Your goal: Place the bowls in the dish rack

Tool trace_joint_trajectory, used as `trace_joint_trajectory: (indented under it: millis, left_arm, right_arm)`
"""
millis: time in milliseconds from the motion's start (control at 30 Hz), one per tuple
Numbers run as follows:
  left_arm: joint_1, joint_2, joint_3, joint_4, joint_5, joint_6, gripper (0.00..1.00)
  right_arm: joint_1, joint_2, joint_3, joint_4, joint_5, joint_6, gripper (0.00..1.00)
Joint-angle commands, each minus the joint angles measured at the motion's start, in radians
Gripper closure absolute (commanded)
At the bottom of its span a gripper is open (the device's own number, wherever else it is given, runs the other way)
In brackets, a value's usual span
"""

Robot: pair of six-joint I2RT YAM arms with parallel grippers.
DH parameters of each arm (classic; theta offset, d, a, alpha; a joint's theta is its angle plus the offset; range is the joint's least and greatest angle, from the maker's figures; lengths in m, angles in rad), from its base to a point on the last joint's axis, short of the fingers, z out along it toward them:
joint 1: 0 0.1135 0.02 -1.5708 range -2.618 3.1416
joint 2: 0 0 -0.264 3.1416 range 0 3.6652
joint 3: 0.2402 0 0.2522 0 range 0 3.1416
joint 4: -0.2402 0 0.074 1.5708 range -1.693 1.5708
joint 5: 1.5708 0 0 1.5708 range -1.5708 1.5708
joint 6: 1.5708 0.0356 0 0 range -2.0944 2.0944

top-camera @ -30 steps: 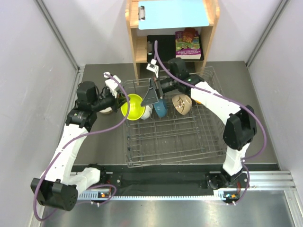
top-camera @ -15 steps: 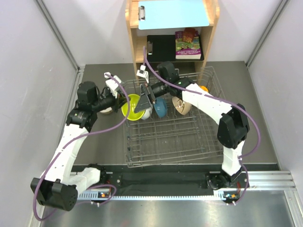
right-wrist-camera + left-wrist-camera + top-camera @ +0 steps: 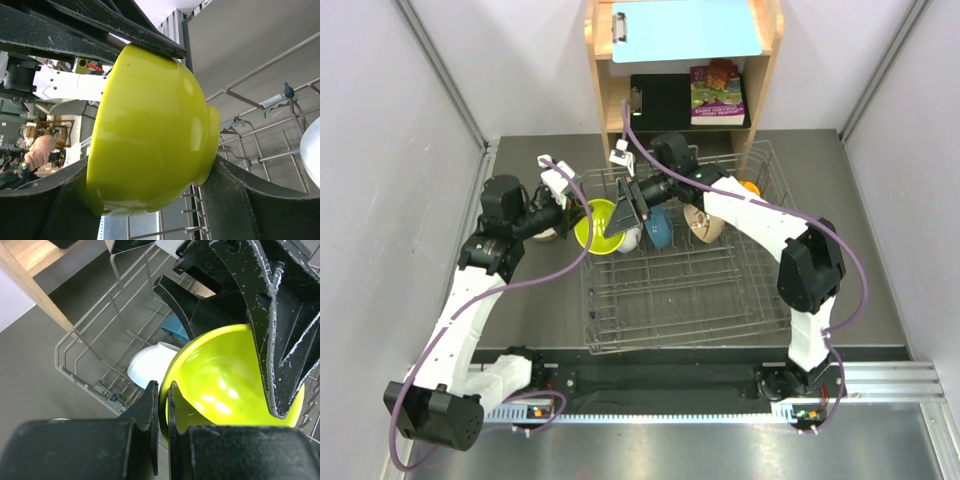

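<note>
Near edge: both arm bases side by side, with the dark grey surface [image 3: 530, 310] running away from them. The dish rack [image 3: 692, 328], silver wire with raised sides, sits in the middle of it.

Left arm reaches up along the rack's left side. Left gripper [image 3: 162, 388]: jaws clamped on the rim of the lime green bowl [image 3: 597, 226], one finger inside the rim and one outside. The bowl is held on edge at the rack's far-left part, hollow side showing from above. Cannot tell if it touches the wires.

Right arm comes in from the right, across the rack's far half. Right gripper [image 3: 620, 215]: jaws spread wide with the same bowl between them. One finger [image 3: 47, 210] is at the mouth side, the other [image 3: 237, 200] against the foot. Cannot tell whether they press on it.

Just right of the lime green bowl, a row stands on edge among the prongs: white bowl [image 3: 633, 240], then blue bowl [image 3: 658, 231], then beige speckled bowl [image 3: 703, 222]. Orange bowl [image 3: 750, 187] is at the rack's far-right part, mostly hidden behind the right arm.

Farthest: wooden shelf unit [image 3: 603, 110] at the back wall. Pale blue clipboard [image 3: 690, 28] lies on top, colourful book [image 3: 717, 92] on the lower shelf.
</note>
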Motion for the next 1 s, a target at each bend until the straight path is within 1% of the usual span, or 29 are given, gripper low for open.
trace_joint_trajectory:
  millis: [0,67,100,133,200,233,267,333,367,500,700,767,867,900,967]
  left_arm:
    - [-0.004,-0.011,-0.004,0.070,0.039,-0.019,1.00]
    - [-0.004,-0.014,-0.006,0.069,0.036,-0.016,0.97]
    - [-0.004,-0.014,-0.006,0.069,0.037,-0.014,0.94]
    - [-0.004,-0.012,-0.007,0.069,0.039,-0.014,0.87]
    - [-0.004,-0.014,-0.007,0.069,0.040,-0.010,0.77]
    - [-0.004,-0.012,-0.007,0.069,0.040,-0.010,0.68]
    - [-0.004,-0.014,-0.007,0.069,0.039,-0.010,0.62]
    - [-0.004,-0.015,-0.007,0.069,0.040,-0.007,0.54]
    - [-0.004,-0.015,-0.009,0.067,0.040,-0.008,0.49]
    - [-0.004,-0.015,-0.006,0.069,0.039,-0.013,0.42]
    - [-0.003,-0.021,0.003,0.066,0.025,-0.022,0.38]
    - [-0.003,-0.024,0.011,0.069,0.001,-0.028,0.36]
    - [0.003,-0.029,0.028,0.070,-0.088,-0.062,0.31]
    - [0.013,-0.029,0.031,0.074,-0.107,-0.066,0.25]
    - [0.026,-0.030,0.037,0.081,-0.150,-0.082,0.20]
  right_arm:
    - [0.017,-0.007,0.058,0.069,-0.111,-0.027,0.70]
    - [0.017,-0.005,0.058,0.073,-0.121,-0.026,0.78]
    - [0.017,-0.005,0.059,0.073,-0.124,-0.023,0.84]
    - [0.017,-0.007,0.059,0.076,-0.127,-0.023,0.86]
    - [0.017,-0.007,0.059,0.077,-0.127,-0.021,0.92]
    - [0.017,-0.008,0.059,0.079,-0.127,-0.020,0.94]
    - [0.017,-0.007,0.059,0.077,-0.127,-0.023,0.96]
    - [0.017,-0.008,0.058,0.076,-0.118,-0.021,1.00]
    - [0.017,-0.010,0.055,0.076,-0.113,-0.024,1.00]
    - [0.017,-0.016,0.044,0.073,-0.085,-0.030,1.00]
    - [0.014,-0.022,0.027,0.063,-0.035,-0.046,1.00]
    - [0.014,-0.026,0.022,0.057,-0.006,-0.056,1.00]
    - [0.007,-0.037,0.012,0.051,0.040,-0.070,1.00]
    - [0.001,-0.042,0.004,0.048,0.054,-0.072,1.00]
    - [-0.006,-0.057,-0.004,0.040,0.092,-0.090,1.00]
